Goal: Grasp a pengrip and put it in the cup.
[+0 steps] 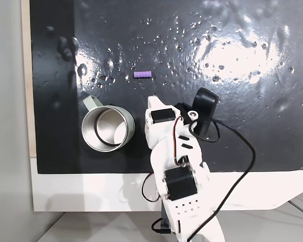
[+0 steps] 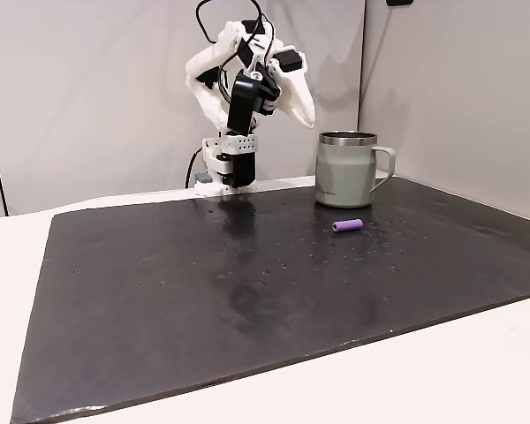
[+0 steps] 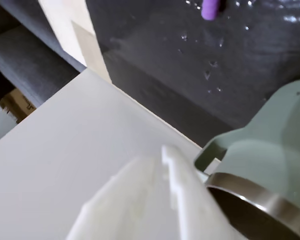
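– Looking down on what kind of surface?

– Onto a glossy black mat (image 1: 232,126), bumpy and speckled with small shiny blisters or droplets, spread over a white worktop (image 1: 91,194). Edged on the left of that fixed view by a thin strip of pale wood. Backed, in the other fixed view, by plain pale grey wall panels (image 2: 88,88).

– And holding what?

– Carrying the pengrip (image 1: 142,74), small, light purple and ribbed, lying on its side on bare mat. Seen from the front (image 2: 347,226), resting just ahead of the cup (image 2: 343,177) and clear of it, not touching. Also carrying that cup upright: grey-green outside, steel rim, shiny inside, handle toward the right in that fixed view. Nothing inside except reflections.

– Where does the robot come in?

– Standing at the mat's far edge in the same view: a white arm (image 2: 234,106) with black motors and looping black cables, folded up high, with the end effector (image 2: 306,113) pointing down beside the cup, above rim height. Touching nothing.

– Open or closed?

– Closed; one white finger (image 3: 165,200) fills the foreground of the wrist view, blurred, with the cup's wall and handle (image 3: 285,145) at right and the pengrip (image 3: 210,9) at the top edge.
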### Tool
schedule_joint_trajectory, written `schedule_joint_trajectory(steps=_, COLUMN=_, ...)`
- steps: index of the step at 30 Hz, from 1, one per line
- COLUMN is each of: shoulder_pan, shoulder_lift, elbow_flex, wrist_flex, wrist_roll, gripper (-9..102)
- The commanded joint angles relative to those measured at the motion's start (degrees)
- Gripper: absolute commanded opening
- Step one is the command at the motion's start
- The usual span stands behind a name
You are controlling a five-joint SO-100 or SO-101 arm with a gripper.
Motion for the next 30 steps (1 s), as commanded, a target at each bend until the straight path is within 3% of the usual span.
schedule_joint_trajectory(steps=1, shoulder_pan=-3.3, shoulder_lift=-10.7, elbow_flex=-12.6, wrist_flex=5.0, wrist_roll=4.6, gripper=0)
schedule_joint_trajectory(steps=16, shoulder_pan=-4.0, shoulder_lift=-43.8, elbow_flex=-41.3, wrist_flex=20.0, wrist_roll=16.1, gripper=26)
schedule_joint_trajectory(steps=30, shoulder_pan=-1.4, shoulder_lift=-64.0, elbow_flex=-50.2, wrist_flex=19.6, wrist_roll=18.5, gripper=30)
